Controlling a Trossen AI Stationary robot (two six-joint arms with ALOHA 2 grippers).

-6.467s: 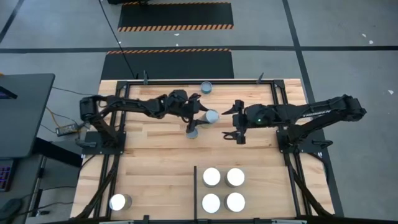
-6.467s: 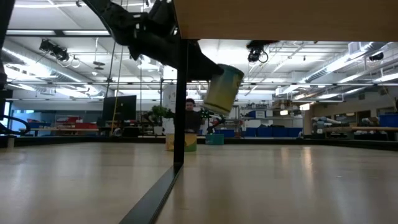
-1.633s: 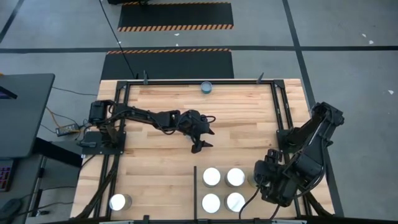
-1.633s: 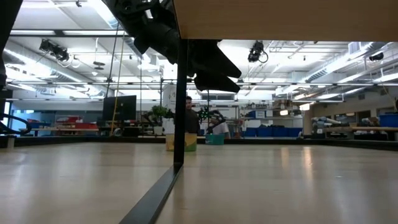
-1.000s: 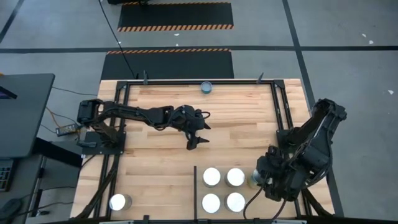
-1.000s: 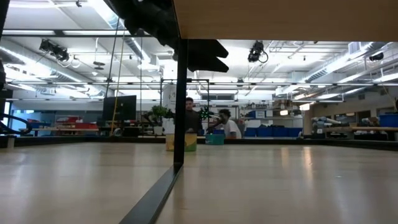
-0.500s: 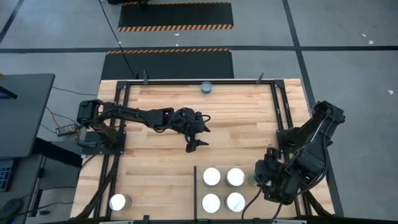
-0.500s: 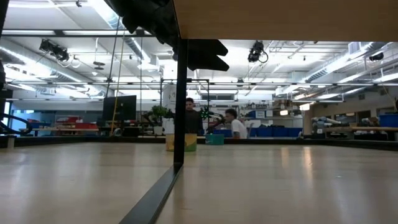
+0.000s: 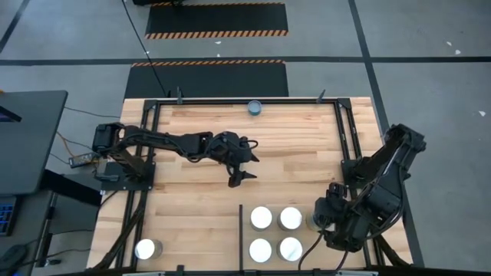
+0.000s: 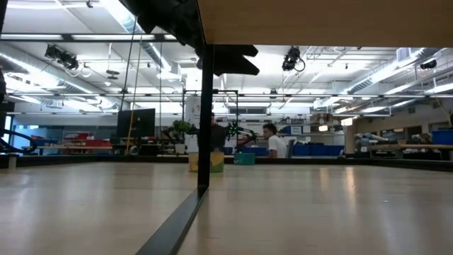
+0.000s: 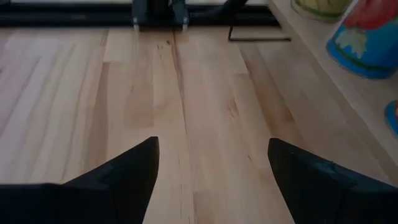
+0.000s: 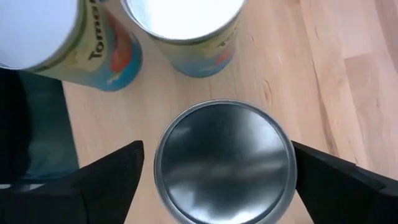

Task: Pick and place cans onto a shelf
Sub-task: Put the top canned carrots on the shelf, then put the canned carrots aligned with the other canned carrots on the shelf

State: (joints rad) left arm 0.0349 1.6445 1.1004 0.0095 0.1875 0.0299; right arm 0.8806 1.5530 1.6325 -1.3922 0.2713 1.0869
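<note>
My right gripper [image 9: 316, 223] [image 12: 217, 149] hangs open over the near right of the shelf [image 9: 276, 234], pointing steeply down. Its fingers stand on either side of a dull grey-topped can [image 12: 225, 163], which stands upright on the board beside several white-topped cans [image 9: 291, 218] [image 12: 180, 25]. My left gripper [image 9: 241, 167] [image 11: 211, 168] is open and holds nothing above the middle of the table; in the low view it shows dark overhead [image 10: 237, 60]. One can [image 9: 255, 107] stands at the far edge and another [image 9: 146, 249] at the near left corner.
A short black divider bar [image 9: 242, 228] bounds the shelf on its left. Black frame bars [image 9: 347, 138] run along the table's sides and far edge. Bare wood [image 9: 192, 207] lies between the left gripper and the near cans. A person [image 10: 272, 145] shows in the room behind.
</note>
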